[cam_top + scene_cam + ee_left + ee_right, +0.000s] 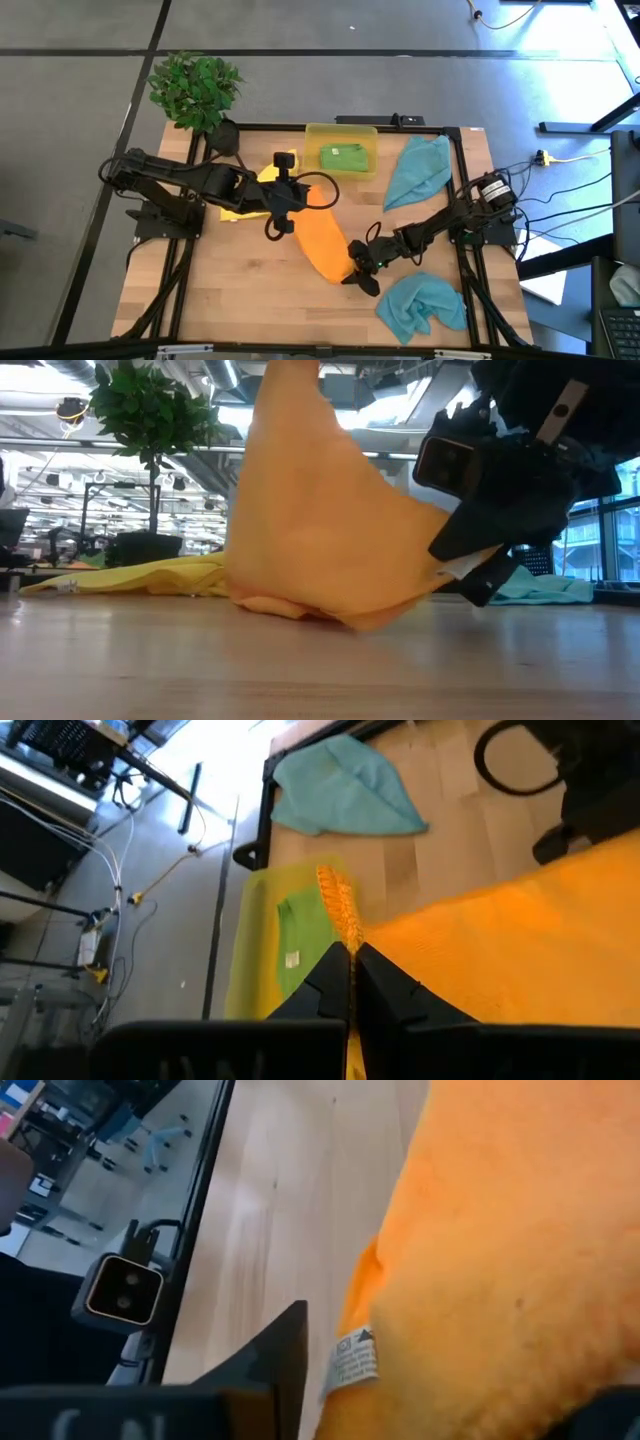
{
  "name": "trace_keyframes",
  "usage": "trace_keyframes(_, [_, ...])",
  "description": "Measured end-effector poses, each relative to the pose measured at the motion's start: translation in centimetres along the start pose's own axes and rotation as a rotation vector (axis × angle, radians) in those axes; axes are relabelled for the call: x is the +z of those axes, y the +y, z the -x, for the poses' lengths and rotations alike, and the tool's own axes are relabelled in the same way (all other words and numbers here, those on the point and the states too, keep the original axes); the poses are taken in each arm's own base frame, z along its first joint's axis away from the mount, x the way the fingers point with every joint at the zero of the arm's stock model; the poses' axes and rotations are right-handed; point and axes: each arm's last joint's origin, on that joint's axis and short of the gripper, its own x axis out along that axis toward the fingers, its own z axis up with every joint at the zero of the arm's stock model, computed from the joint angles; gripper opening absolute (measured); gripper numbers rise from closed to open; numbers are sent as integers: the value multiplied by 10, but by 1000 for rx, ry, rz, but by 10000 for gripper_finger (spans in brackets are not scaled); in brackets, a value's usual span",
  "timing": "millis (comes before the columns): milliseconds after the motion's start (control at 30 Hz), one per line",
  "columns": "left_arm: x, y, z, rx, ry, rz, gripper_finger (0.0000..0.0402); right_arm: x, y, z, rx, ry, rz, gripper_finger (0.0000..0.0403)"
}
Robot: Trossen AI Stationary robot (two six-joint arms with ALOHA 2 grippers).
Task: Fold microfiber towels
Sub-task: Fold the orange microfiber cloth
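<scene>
The left gripper (352, 982) is pinched tight on a bunched edge of the orange towel (322, 243), lifting that end just left of the table's (240, 300) centre. From there the cloth slopes toward five o'clock, where the right gripper (362, 272) straddles its lower corner, fingers (268, 1358) partly apart at the care label (356, 1362); whether they grip cannot be told.
</scene>
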Motion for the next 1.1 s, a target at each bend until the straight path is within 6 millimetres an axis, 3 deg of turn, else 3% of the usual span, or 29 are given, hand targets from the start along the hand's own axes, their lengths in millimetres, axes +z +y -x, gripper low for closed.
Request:
trace_keyframes(633, [-8, -13, 8, -44, 70, -31, 0, 2, -3, 6, -134, -31, 22, 105])
trace_keyframes(767, [-8, -15, 10, -50, 74, -34, 0, 4, -1, 9, -148, -45, 45, 83])
trace_keyframes(967, [-10, -16, 11, -40, 89, -28, 0, 15, 10, 27, -219, -79, 107, 11])
trace_keyframes(1100, [-9, -17, 13, 23, 89, -26, 0, 25, 23, 48, -270, -125, 142, 10])
